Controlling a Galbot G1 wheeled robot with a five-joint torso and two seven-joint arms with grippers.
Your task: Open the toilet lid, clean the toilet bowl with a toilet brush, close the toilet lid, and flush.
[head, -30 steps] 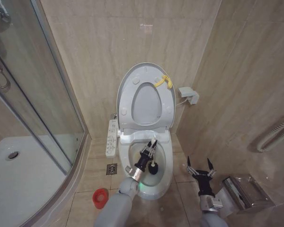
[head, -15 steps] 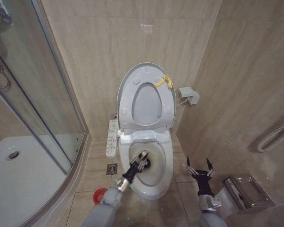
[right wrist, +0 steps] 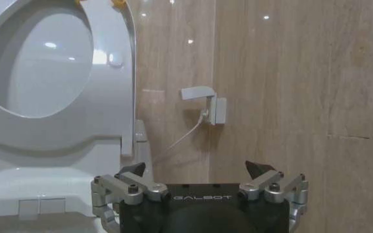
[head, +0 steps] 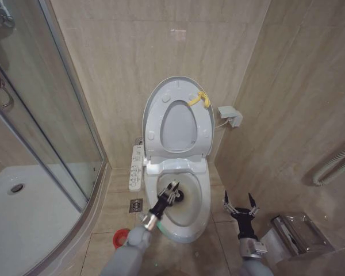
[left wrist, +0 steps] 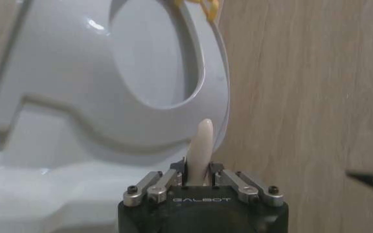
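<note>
The toilet lid (head: 177,123) stands upright against the back wall with the seat ring (head: 154,118) raised in front of it and a yellow tie (head: 199,99) at the rim. Below them the toilet bowl (head: 200,198) lies uncovered, stained yellowish-brown inside. My left gripper (head: 171,191) reaches over the bowl's left side, shut on the toilet brush. The brush's dark head (head: 179,197) is down inside the bowl. In the left wrist view the white handle (left wrist: 201,141) sticks out between the closed fingers of the left gripper (left wrist: 199,174). My right gripper (head: 238,206) (right wrist: 195,170) hangs open over the floor, right of the bowl.
A red holder cup (head: 121,237) sits on the floor left of the bowl, partly behind my left arm. A control panel (head: 136,167), a floor drain (head: 135,205) and the glass shower enclosure (head: 40,132) lie to the left. A wall socket (head: 230,115) and a metal box (head: 296,229) are on the right.
My left gripper has moved the brush's head a little back and left in the bowl. The right gripper has shifted slightly lower.
</note>
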